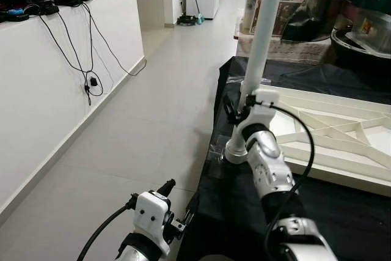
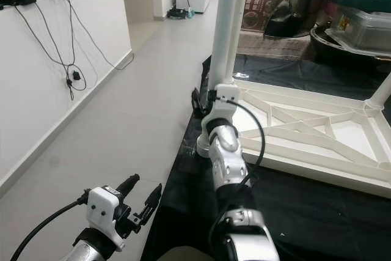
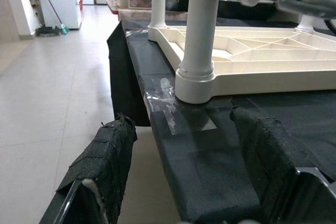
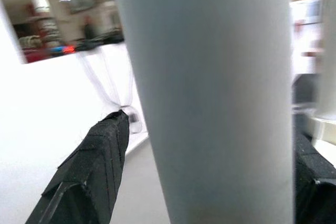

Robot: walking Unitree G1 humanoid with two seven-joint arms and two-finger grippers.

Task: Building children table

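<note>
While the white tabletop (image 2: 317, 132) lies underside-up on the black-draped bench (image 1: 330, 224), the right gripper (image 1: 243, 112) is open around an upright leg (image 1: 259, 35) in the near corner socket (image 3: 195, 83). Other legs already stand; the left gripper (image 2: 142, 195) hangs open below, so assembly looks well along.

A cream tabletop (image 1: 342, 132) lies upside down on black cloth, ribs showing. A white round leg (image 1: 261, 35) stands upright in its near corner socket (image 3: 195, 83).
</note>
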